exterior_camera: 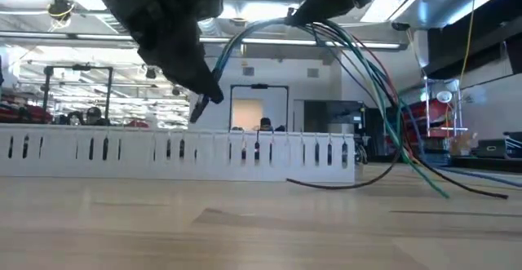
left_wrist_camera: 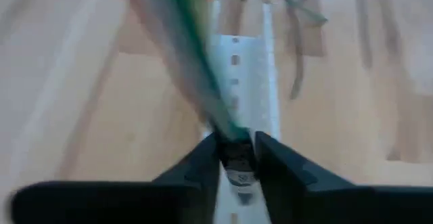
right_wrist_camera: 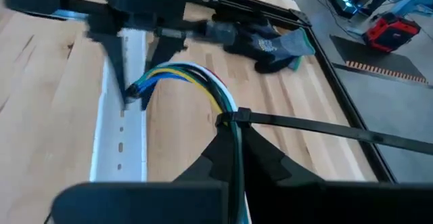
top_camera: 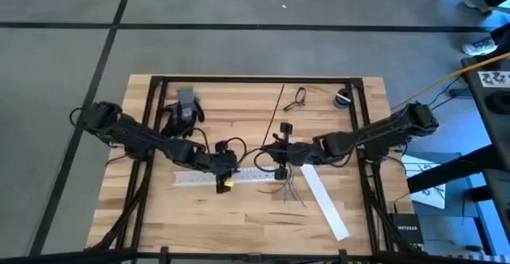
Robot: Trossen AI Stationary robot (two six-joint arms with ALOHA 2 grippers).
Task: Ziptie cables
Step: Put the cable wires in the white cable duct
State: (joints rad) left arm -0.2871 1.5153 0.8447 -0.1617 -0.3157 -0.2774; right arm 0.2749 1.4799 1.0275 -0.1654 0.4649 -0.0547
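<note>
The cables (exterior_camera: 367, 66), a bunch of thin coloured and dark wires, arch between my two grippers above the table's middle. Their loose ends (top_camera: 292, 187) splay onto the wood. A black ziptie (right_wrist_camera: 325, 130) circles the bunch, and its long tail sticks out sideways. My left gripper (left_wrist_camera: 237, 153) is shut on one end of the bunch, above a white slotted strip (top_camera: 199, 179). My right gripper (right_wrist_camera: 235, 135) is shut on the bunch at the ziptie. My left gripper pinches the bunch's end (left_wrist_camera: 232, 135) between its two fingers, coming from above and slanting down. That end hangs clear, just above the white slotted strip. My right gripper pinches the bunch beside the ziptie's loop (right_wrist_camera: 233, 119), partway along its length. The wires rise out of the fingers and curve over to the left gripper (right_wrist_camera: 132, 97); behind the hold they hang slack, their ends on the table.
A second flat white strip (top_camera: 325, 202) lies near the front right. At the back are a dark glove (top_camera: 182, 112), a small wire loop (top_camera: 296, 96) and a small roll (top_camera: 343, 98). The black table frame (top_camera: 239, 79) runs along the far edge.
</note>
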